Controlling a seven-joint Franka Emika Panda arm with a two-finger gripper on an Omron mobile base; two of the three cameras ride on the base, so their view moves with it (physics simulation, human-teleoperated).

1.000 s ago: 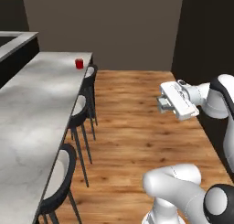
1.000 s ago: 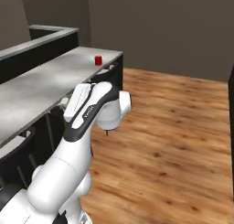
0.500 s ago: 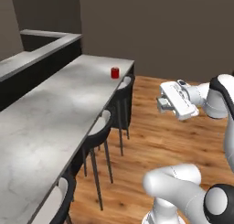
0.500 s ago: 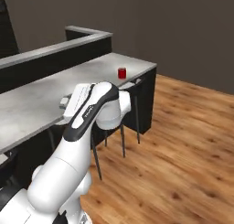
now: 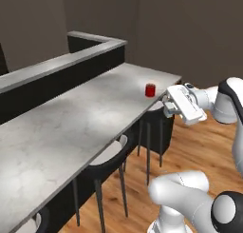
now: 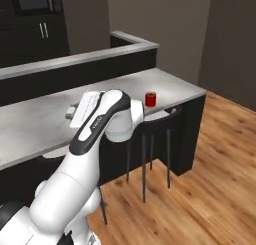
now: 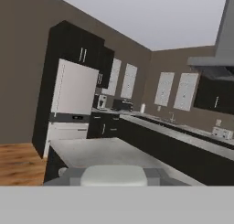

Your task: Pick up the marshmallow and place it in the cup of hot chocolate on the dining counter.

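- Looking through the left base view, I found the cup of hot chocolate (image 5: 150, 90) right of centre in the frame, standing upright on the dining counter (image 5: 71, 127) close to its far end and near the outer edge.
- In the right base view the same red cup (image 6: 150, 99) sat just right of centre, on the marbled top (image 6: 30, 124), with bare top around it on every side.
- The gripper (image 5: 167, 103) hung at the right of the left base view, beside the counter's outer edge and a little below and to the right of the cup, apart from it.
- In the right base view I saw the white hand at left of centre, in front of the counter top; the arm's thick white link (image 6: 100, 120) covered part of the counter edge there.
- I could not see the finger tips clearly, but the jaws were some way apart.
- In the hand view a pale rounded white shape (image 7: 113, 175) sat at the bottom centre between the finger tips; I took it for the marshmallow, gripped there, though its outline was soft.
- A raised grey ledge (image 5: 57, 65) on a dark wall ran along the counter's far side, from left to upper centre.
- Dark stools (image 5: 107, 163) stood tucked under the outer edge, one stool (image 5: 159, 118) directly below the cup.
- Wooden flooring (image 5: 204, 146) filled the lower right.
- The hand view also showed a white fridge (image 7: 73, 99) and dark cabinets (image 7: 77, 49) at upper left.
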